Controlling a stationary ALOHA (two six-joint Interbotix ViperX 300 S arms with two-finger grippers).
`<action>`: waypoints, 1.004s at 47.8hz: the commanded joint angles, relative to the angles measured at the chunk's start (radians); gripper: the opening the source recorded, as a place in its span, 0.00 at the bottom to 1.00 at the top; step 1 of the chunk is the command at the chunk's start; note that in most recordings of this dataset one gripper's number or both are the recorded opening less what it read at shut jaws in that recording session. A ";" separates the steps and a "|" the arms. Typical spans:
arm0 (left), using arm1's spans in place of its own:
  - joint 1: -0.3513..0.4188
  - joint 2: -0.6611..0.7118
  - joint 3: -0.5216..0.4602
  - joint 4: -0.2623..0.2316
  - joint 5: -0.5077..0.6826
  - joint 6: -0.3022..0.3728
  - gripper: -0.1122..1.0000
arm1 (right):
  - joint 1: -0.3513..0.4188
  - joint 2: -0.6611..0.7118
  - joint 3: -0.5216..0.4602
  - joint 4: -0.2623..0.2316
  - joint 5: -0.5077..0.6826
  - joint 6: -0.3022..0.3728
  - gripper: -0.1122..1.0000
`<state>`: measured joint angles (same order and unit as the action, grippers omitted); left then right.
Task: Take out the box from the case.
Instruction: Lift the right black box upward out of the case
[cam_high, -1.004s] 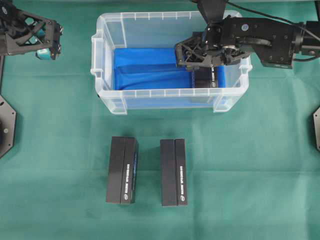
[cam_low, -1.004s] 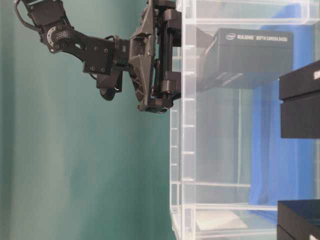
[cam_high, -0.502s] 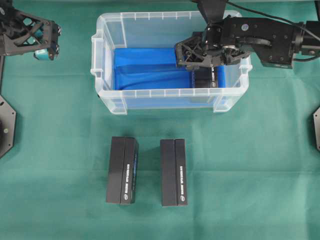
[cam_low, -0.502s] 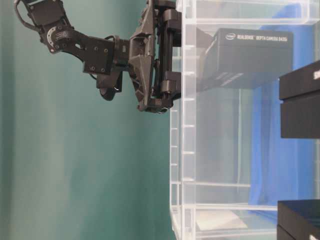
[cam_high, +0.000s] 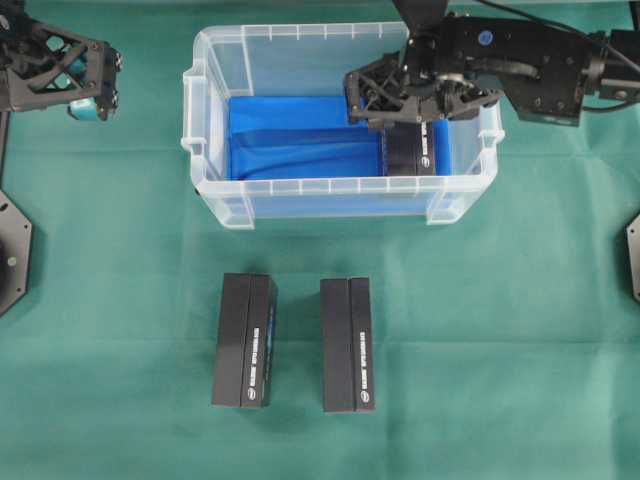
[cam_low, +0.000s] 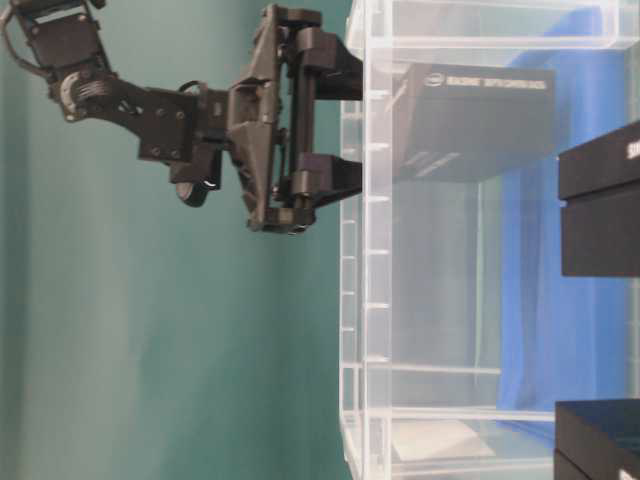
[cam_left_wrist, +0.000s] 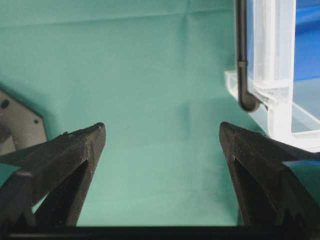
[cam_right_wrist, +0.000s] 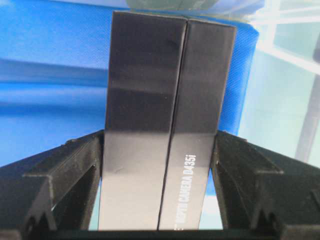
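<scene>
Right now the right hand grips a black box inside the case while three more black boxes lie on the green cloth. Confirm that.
Wrong on the count: the overhead view shows only two black boxes on the green cloth. The right hand does grip a black box inside the case.

A green cloth (cam_high: 520, 330) covers the whole work surface, lying mostly smooth with faint creases and a few soft folds running across it. Even, diffuse light falls from above, leaving only pale shadows on the fabric. At the left edge of the overhead view a dark angular mounting plate (cam_high: 12, 255) with small bolts sits on the cloth, and a matching dark plate (cam_high: 633, 258) shows at the right edge. In the table-level view the same green fills the backdrop (cam_low: 150, 350), plain and unbroken. No wall, window or floor is visible.
</scene>
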<state>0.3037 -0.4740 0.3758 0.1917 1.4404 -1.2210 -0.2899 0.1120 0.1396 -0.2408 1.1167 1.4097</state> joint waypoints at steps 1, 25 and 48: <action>-0.003 -0.011 -0.014 0.002 -0.003 0.003 0.95 | -0.002 -0.055 -0.044 0.000 0.032 -0.003 0.70; -0.003 -0.008 -0.012 0.002 -0.020 0.020 0.95 | 0.002 -0.141 -0.144 0.000 0.207 -0.012 0.70; -0.003 -0.002 -0.012 0.002 -0.020 0.018 0.95 | 0.003 -0.141 -0.298 -0.002 0.337 -0.081 0.70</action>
<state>0.3022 -0.4709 0.3758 0.1917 1.4235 -1.2026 -0.2899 0.0092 -0.1074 -0.2378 1.4373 1.3361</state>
